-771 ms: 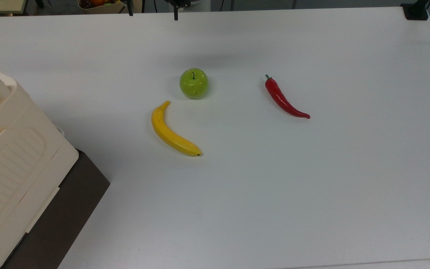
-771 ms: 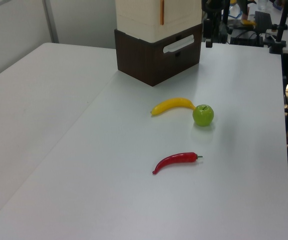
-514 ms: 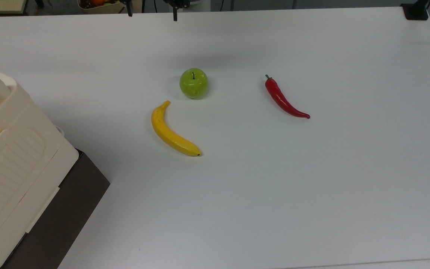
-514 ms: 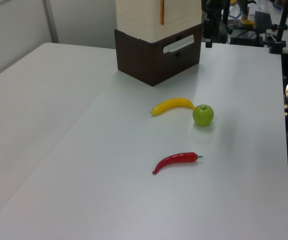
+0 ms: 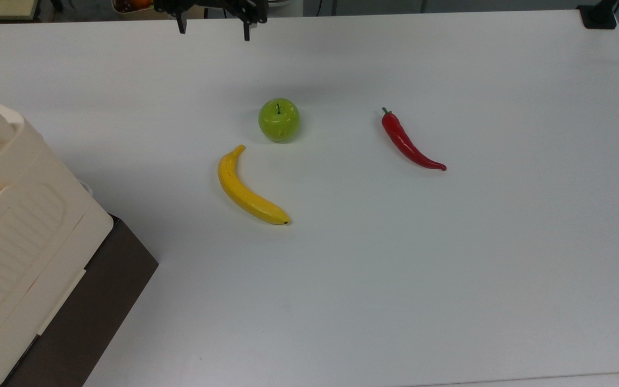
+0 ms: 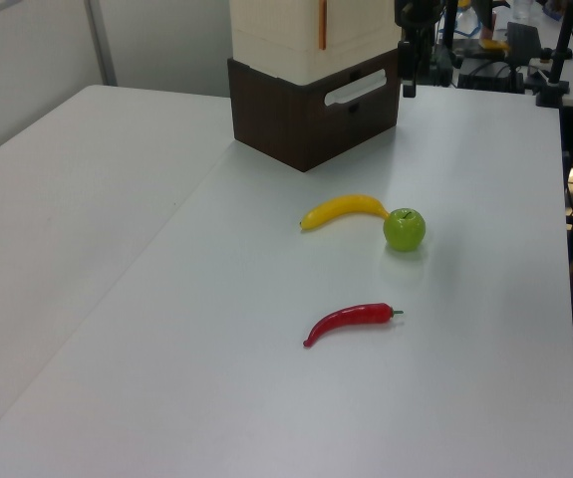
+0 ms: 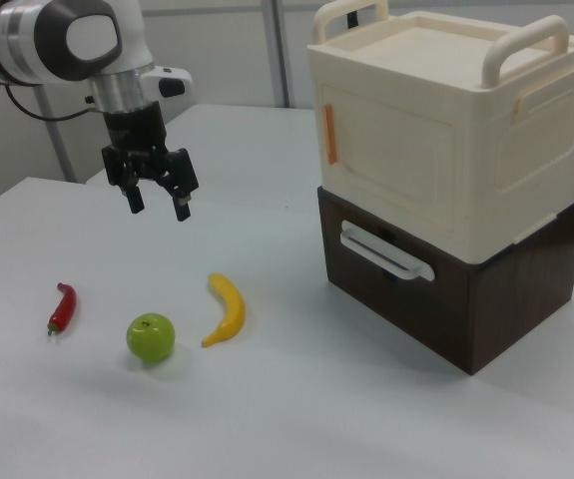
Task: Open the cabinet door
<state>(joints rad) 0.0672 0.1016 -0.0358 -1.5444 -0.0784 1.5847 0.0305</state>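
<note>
The cabinet (image 7: pixel 436 130) is a cream box with two top handles on a dark brown base (image 7: pixel 446 299). Its cabinet door (image 7: pixel 391 165) lies flat and closed on the front face, with an orange strip (image 7: pixel 329 133) along one edge. The cabinet also stands at the top view's left (image 5: pixel 14 226) and at the far end of the left view (image 6: pixel 276 25). My gripper (image 7: pixel 157 205) hangs open and empty above the table, well off to the right view's left of the cabinet. In the top view the gripper (image 5: pixel 213 29) is at the far edge, beyond the apple.
A green apple (image 5: pixel 279 119), a yellow banana (image 5: pixel 247 188) and a red chilli (image 5: pixel 409 142) lie mid-table on the white table (image 5: pixel 449 269). The brown base has a white drawer handle (image 7: pixel 386 251). A second table (image 6: pixel 57 219) adjoins in the left view.
The gripper has shifted slightly toward the top view's left and come further into view. The cabinet and the fruits have not moved.
</note>
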